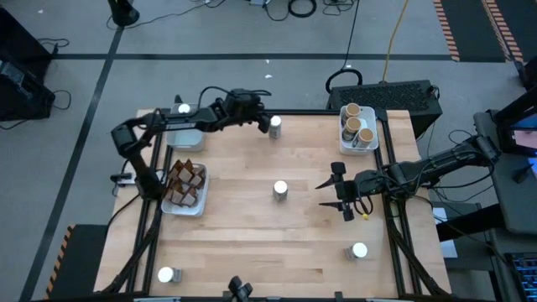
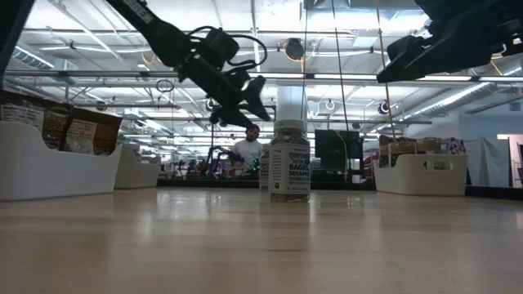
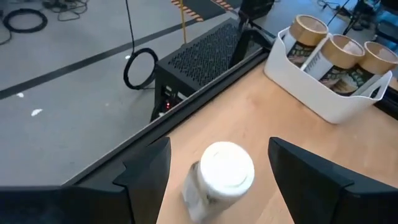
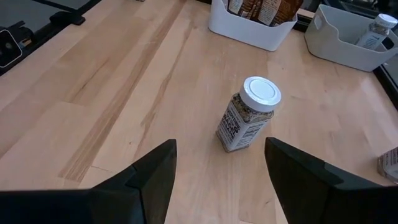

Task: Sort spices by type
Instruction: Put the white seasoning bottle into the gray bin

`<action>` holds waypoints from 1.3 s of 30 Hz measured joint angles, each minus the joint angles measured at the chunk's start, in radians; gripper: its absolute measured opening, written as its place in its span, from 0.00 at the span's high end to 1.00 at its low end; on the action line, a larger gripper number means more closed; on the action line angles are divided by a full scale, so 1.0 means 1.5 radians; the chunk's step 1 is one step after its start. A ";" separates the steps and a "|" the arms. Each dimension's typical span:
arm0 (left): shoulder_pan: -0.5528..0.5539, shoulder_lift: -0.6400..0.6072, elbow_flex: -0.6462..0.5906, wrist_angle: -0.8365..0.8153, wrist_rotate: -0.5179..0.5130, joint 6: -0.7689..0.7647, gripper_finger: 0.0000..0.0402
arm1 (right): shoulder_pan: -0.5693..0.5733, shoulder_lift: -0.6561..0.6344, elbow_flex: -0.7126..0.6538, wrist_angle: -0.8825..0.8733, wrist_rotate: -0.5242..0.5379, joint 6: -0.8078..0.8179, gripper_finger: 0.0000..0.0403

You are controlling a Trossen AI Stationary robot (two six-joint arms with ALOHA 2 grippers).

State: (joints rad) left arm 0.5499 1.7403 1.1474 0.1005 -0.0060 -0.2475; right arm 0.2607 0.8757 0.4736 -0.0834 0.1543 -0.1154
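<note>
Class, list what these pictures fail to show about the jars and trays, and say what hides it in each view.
- Low view: centre jar hides most of the jar behind it.
- High view: jar labels too small to read; packet tray contents uncountable.
- Left wrist view: left gripper fingers and the picture's edge cut off the jar base.

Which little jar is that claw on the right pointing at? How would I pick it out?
Start at the wooden table and look to its very middle. There a white-lidded jar stands upright and alone, with the open right claw facing it but not touching. The other white-lidded jars sit near the table's edges; only this one is in the centre.
</note>
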 joint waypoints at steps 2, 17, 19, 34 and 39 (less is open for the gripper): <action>0.000 0.022 0.023 -0.003 0.005 0.000 0.32 | 0.000 0.000 0.000 0.000 0.000 -0.001 0.44; -0.022 0.138 0.105 -0.024 0.018 0.030 0.32 | -0.014 0.000 0.000 -0.017 -0.002 0.020 0.44; -0.025 0.137 0.106 -0.025 0.003 0.037 0.32 | -0.014 0.000 0.000 -0.018 -0.002 0.022 0.44; -0.033 0.157 0.105 -0.076 -0.019 0.048 0.32 | -0.015 0.000 0.000 -0.017 -0.002 0.021 0.44; -0.033 0.162 0.106 -0.065 -0.019 0.048 0.32 | -0.015 0.000 0.000 -0.017 -0.002 0.013 0.44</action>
State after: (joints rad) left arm 0.5003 1.9838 1.3060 0.0037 -0.0348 -0.1752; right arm 0.2386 0.8757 0.4736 -0.1089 0.1516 -0.0960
